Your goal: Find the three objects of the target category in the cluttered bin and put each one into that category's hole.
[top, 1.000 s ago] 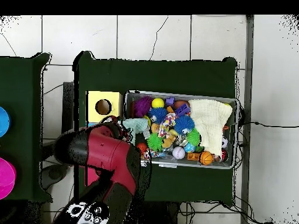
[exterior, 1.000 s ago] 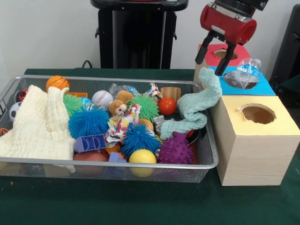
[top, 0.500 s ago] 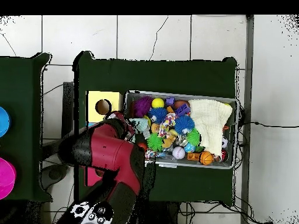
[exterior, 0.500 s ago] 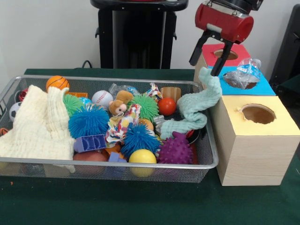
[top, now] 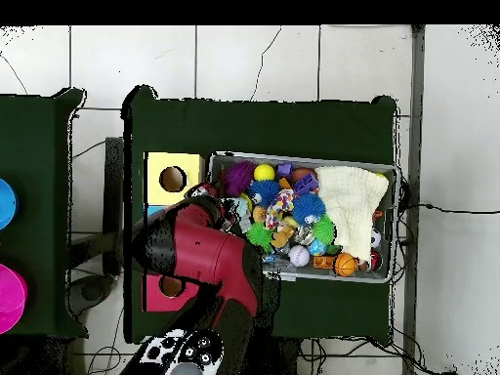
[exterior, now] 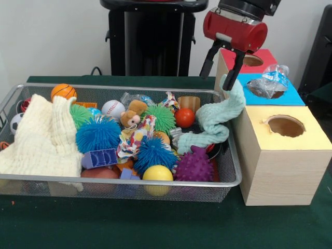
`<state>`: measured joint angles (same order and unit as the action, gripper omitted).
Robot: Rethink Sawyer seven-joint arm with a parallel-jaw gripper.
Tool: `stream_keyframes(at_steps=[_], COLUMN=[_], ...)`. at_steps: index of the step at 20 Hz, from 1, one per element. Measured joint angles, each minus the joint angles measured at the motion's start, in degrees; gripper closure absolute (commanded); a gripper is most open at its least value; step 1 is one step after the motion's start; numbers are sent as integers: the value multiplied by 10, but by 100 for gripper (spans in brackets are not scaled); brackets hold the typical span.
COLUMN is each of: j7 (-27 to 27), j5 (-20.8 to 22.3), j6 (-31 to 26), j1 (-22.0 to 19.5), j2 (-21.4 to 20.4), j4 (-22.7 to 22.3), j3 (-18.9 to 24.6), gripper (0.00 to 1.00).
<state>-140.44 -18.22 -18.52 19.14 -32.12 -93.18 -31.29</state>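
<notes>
My gripper (exterior: 217, 80) is open and empty. It hangs above the right end of the wire mesh bin (exterior: 119, 181), just left of the boxes. A crumpled clear bottle (exterior: 267, 83) lies on the blue-topped box (exterior: 293, 97), over its hole. Another clear bottle with a bluish label (exterior: 133, 98) lies at the back of the bin among the toys. In the overhead view my red arm (top: 200, 256) hides the blue box and the gripper.
A mint cloth (exterior: 218, 116) hangs over the bin's right rim under the gripper. A cream muslin (exterior: 44, 137) fills the bin's left end. Spiky balls (exterior: 98, 134) and small toys fill the middle. The red-topped box (exterior: 259, 59) and yellow-topped box (exterior: 298, 134) flank the blue one.
The open gripper has moved from above the blue box leftward and a little up, over the bin's right end. The bottle stays on the blue top.
</notes>
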Motion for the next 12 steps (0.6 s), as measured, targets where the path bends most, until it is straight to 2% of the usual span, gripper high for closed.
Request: stream_keyframes(at_steps=[5,12], j7=[0,0], j5=[0,16], j6=[-39,-97], j1=[6,48], j2=[-8,-16], j4=[-5,-3], j3=[5,-10], gripper=[0,0])
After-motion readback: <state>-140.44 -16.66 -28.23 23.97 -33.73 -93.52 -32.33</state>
